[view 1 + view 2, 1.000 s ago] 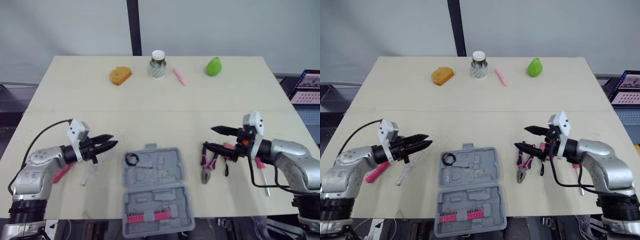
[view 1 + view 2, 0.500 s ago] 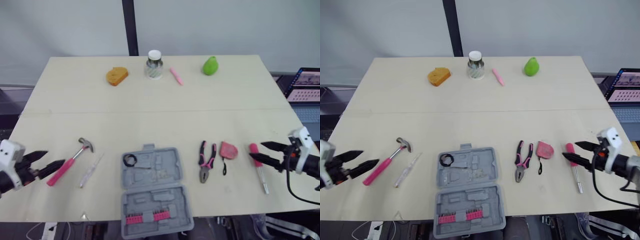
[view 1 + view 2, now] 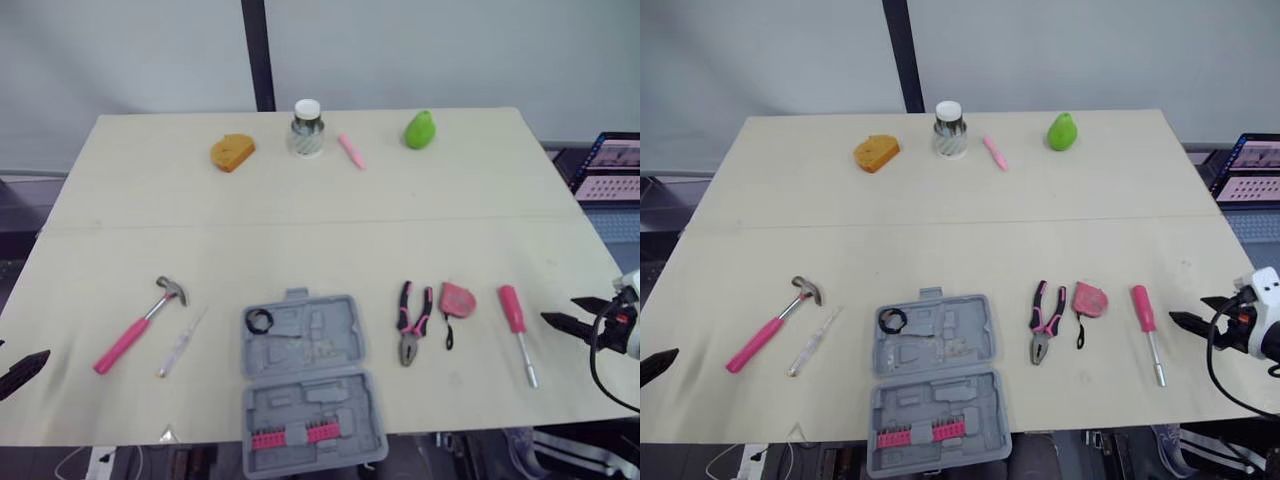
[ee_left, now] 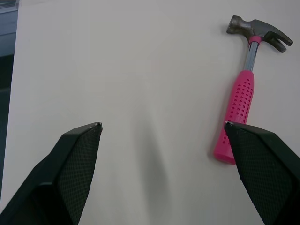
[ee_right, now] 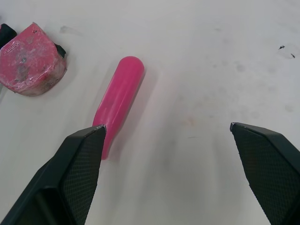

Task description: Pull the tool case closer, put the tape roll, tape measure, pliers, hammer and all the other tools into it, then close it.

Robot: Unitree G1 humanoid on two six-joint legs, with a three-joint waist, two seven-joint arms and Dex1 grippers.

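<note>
Head view: the open tool case [image 3: 332,332] lies at the near edge of the surface [image 3: 320,200] with the tape roll [image 3: 262,320] inside; hammer [image 3: 140,325] to its left, pliers [image 3: 412,322], tape measure [image 3: 458,299] and screwdriver [image 3: 517,318] to its right. Left wrist view: the left end effector [image 4: 161,125] is spread, empty, just beside the hammer's handle. Right wrist view: the right end effector [image 5: 168,125] is spread, empty, one fingertip by the screwdriver's handle.

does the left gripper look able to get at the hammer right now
Probably yes: the left gripper is open and the hammer lies flat on the table just ahead of it, nothing between them.
</note>
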